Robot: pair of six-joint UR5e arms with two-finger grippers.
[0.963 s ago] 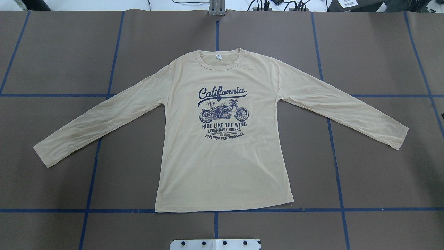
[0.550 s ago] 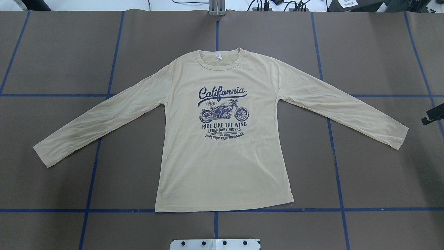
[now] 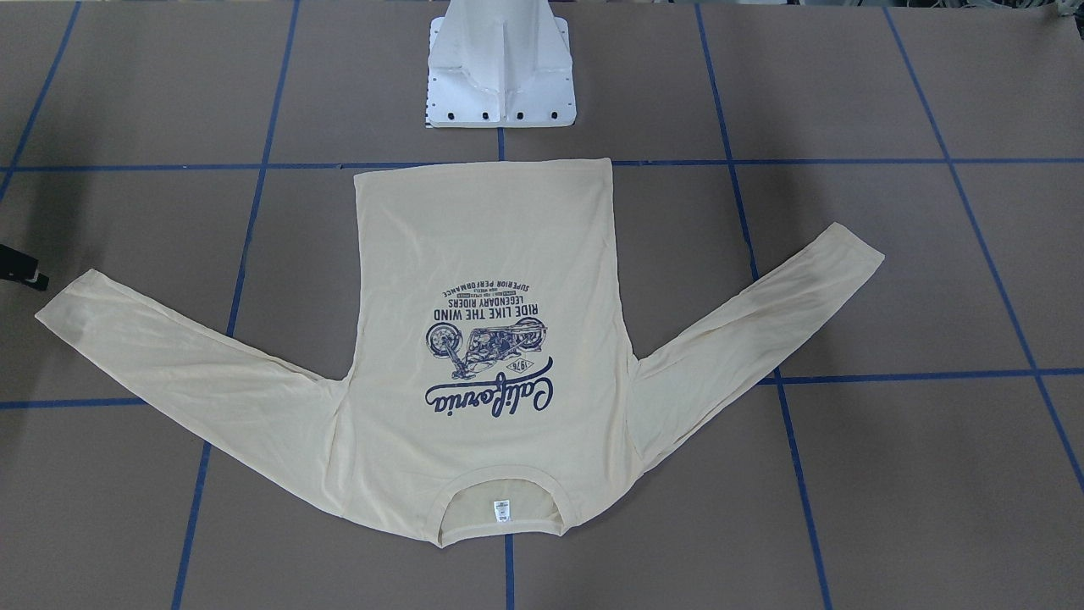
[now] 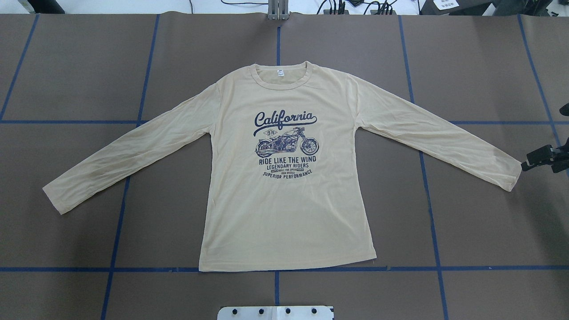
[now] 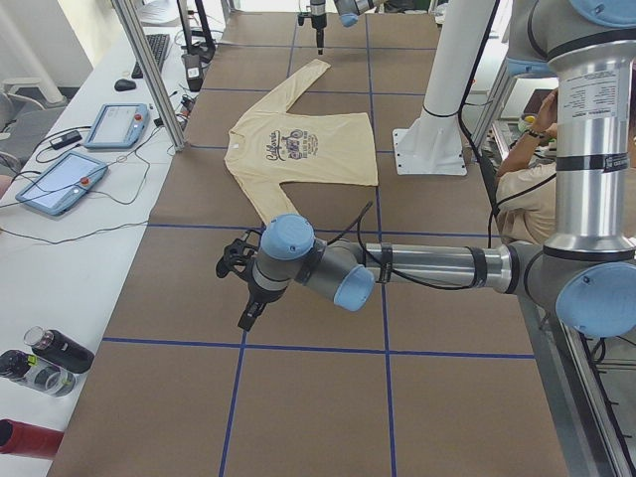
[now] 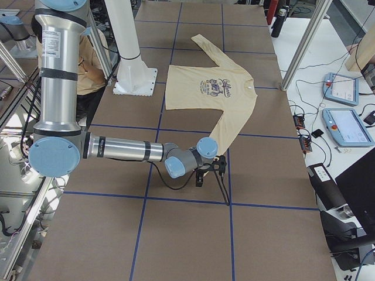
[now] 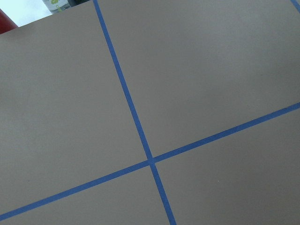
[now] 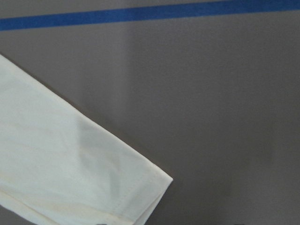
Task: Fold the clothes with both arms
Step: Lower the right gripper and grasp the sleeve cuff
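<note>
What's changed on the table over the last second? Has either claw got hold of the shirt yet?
The right claw has come in from the overhead view's right edge and moved leftward, to just beside the sleeve cuff there. No hold is visible yet. The shirt lies flat, unmoved.

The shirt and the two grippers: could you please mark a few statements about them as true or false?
1. The shirt lies flat, print up. True.
2. Both sleeves are folded across its body. False: both lie spread out sideways.
3. The right gripper is close to the cuff on the robot's right. True.
4. The left gripper holds the other cuff. False: it is over bare table, apart from the shirt.
5. The collar lies nearest the pedestal. False: the hem does.
</note>
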